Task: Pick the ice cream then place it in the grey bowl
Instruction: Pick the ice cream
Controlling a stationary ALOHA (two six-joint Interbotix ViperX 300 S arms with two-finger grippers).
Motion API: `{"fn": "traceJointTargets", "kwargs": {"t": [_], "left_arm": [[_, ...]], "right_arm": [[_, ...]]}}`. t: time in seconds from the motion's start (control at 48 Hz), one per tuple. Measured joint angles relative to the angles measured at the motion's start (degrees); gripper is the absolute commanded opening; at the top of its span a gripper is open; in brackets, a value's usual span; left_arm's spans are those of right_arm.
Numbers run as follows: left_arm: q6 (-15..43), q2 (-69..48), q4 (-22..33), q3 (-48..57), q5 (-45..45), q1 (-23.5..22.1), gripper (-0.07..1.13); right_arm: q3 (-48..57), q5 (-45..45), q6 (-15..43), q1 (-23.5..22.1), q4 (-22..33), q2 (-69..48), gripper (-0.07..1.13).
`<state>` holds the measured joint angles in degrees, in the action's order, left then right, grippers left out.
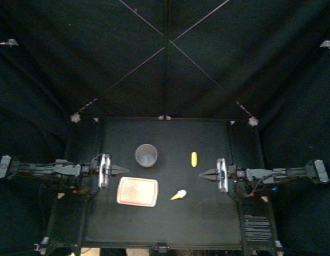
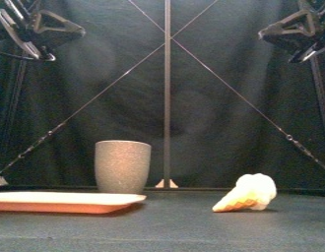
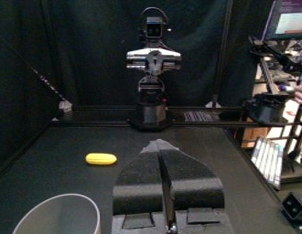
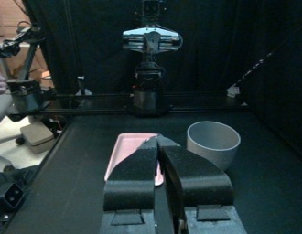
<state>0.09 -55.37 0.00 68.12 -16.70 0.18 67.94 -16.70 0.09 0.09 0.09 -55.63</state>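
Note:
The ice cream (image 1: 180,194), a pale cone with a cream top, lies on its side on the table right of the pink tray; the front view shows the ice cream (image 2: 248,194) low at the right. The grey speckled cup (image 1: 146,153) stands upright behind the tray, and is also in the front view (image 2: 123,167), left wrist view (image 3: 56,215) and right wrist view (image 4: 215,142). My left gripper (image 1: 112,172) hovers at the table's left, its jaws together (image 3: 164,152). My right gripper (image 1: 212,174) hovers at the right, shut (image 4: 160,144). Neither wrist view shows the ice cream.
A flat pink tray (image 1: 137,190) lies front left of centre, empty (image 2: 67,202). A small yellow toy (image 1: 195,158) lies right of the cup and shows in the left wrist view (image 3: 101,158). Both arms hang high above the table in the front view.

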Motion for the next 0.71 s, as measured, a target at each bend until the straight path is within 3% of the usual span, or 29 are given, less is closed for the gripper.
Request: {"fn": "traceJointTargets", "kwargs": {"t": [0.188,0.417,0.521,0.708], "left_arm": [[-0.1,-1.1,0.7,1.1,0.0,0.6,-0.04],[0.0,-1.8,0.7,1.6,0.0,0.7,-0.04],[0.0,-1.8,0.7,1.8,0.1,0.7,-0.04],[0.0,-1.8,0.7,1.8,0.1,0.7,-0.04]], "right_arm": [[-0.6,0.0,1.1,1.4,0.0,4.5,0.06],[-3.0,2.6,1.5,9.7,-0.2,18.0,0.16],[-4.0,3.5,1.6,11.1,-1.2,23.4,0.33],[-6.0,3.6,1.7,11.3,-7.1,32.0,0.82]]}}
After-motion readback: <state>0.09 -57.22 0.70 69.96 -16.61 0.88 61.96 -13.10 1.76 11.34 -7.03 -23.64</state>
